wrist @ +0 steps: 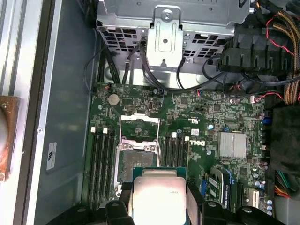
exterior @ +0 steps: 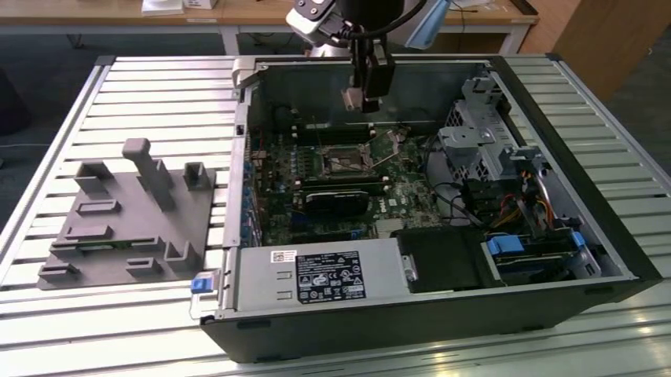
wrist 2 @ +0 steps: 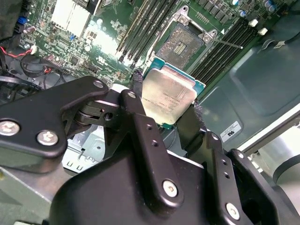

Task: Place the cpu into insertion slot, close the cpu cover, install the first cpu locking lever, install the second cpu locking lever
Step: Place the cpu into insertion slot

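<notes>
My claw (wrist 2: 168,96) clamps the square chip (wrist 2: 169,91) by two opposite edges, silvery top facing up, off the board (wrist: 197,123) near the bare socket (wrist 2: 180,44), cover (wrist: 139,116) swung open.

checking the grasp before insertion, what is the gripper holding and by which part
The gripper holds the cpu, clamped by two opposite side edges.

Exterior view overlooks the case (exterior: 419,326); both wrist views share its motherboard (wrist: 197,117).
</notes>
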Tool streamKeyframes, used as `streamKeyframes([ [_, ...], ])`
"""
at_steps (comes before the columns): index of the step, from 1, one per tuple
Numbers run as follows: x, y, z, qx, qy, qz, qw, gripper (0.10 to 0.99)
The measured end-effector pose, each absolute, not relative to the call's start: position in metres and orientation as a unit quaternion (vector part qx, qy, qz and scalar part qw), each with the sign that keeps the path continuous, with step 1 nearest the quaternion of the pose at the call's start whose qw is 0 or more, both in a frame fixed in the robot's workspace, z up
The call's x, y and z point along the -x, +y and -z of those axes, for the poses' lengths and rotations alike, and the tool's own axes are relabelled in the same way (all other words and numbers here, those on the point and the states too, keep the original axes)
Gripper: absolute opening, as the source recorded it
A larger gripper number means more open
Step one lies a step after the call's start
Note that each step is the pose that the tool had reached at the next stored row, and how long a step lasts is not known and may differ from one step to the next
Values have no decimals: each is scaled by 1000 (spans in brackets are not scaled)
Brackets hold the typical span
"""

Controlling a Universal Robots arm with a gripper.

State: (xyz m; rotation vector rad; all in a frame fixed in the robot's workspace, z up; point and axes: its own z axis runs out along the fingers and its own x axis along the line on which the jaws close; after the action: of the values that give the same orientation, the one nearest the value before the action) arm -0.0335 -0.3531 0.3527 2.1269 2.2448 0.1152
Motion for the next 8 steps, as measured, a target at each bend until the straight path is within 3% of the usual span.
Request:
streamKeyframes([
  [8,34,-353,-348,-687,725,-35,26,541],
])
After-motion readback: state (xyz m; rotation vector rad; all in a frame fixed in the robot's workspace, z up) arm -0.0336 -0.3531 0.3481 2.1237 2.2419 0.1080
